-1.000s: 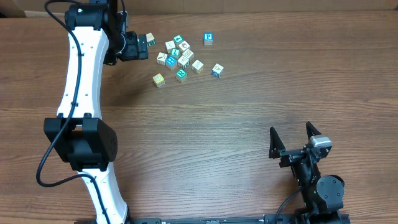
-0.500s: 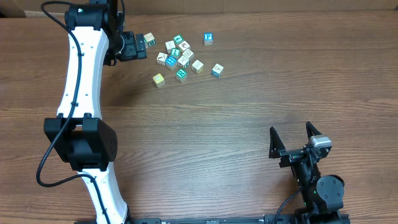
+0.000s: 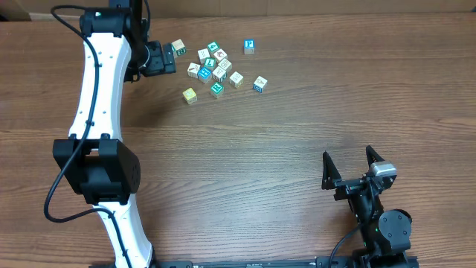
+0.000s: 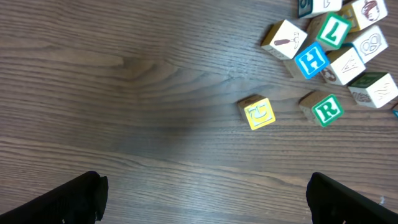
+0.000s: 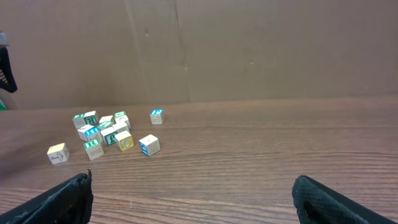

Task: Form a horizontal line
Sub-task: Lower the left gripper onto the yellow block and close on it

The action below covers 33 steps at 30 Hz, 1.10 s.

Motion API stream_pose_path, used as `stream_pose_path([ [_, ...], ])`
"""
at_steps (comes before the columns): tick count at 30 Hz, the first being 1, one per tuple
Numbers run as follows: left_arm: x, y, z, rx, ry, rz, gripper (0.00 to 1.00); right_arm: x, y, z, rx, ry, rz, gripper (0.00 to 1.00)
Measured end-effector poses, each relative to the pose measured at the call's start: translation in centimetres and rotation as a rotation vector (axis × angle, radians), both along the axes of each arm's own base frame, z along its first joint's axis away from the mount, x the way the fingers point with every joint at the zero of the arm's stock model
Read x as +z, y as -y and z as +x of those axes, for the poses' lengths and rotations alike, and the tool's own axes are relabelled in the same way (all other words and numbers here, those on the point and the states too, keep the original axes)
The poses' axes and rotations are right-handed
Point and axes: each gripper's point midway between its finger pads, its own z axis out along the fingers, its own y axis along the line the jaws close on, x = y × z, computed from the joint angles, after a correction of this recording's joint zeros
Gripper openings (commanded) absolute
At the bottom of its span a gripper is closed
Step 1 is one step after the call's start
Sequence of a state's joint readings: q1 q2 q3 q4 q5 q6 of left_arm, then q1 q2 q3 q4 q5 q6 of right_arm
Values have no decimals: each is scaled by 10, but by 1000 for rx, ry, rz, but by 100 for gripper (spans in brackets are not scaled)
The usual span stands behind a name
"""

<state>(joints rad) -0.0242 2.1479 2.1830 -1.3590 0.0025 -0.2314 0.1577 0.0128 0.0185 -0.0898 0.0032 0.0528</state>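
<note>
overhead shows no line yet: the cubes (image 3: 217,71) lie in a loose bunch at the far side of the bench (image 3: 282,149), several touching in the middle, with a yellow cube (image 3: 190,95) and a blue cube (image 3: 249,46) apart at its edges. the main risk, as i judge it, is the crowding. the cubes are tiny and packed, so fingers coming down around a middle one would likely shove its neighbours, tip it, or catch two at once, and the bunch would scatter. a cube pinched off-centre could also twist and land askew, leaving a crooked or gappy row, so the loose cubes at the edges look the safer picks. the left arm (image 3: 93,97) reaches from the near edge up the left side of the bench to its far end, wrist turned toward the bunch. the left hand (image 3: 163,58) hovers well above the bench, clear of the cubes. in the left wrist view its fingers are spread wide at the lower corners with bare bench between them, gripping nothing. the right hand (image 3: 348,167) rests well apart at the near right, fingers likewise spread and empty, pointed toward the far edge, with the bunch off to its left.
</note>
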Motion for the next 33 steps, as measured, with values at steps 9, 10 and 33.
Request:
stream_pose_path([
  [9,-15,0,1,2,-12,0,100,0,0,0,0,0,0,100],
  [10,-16,0,1,2,-15,0,100,0,0,0,0,0,0,100],
  [33,-20,0,1,2,-19,0,100,0,0,0,0,0,0,100],
])
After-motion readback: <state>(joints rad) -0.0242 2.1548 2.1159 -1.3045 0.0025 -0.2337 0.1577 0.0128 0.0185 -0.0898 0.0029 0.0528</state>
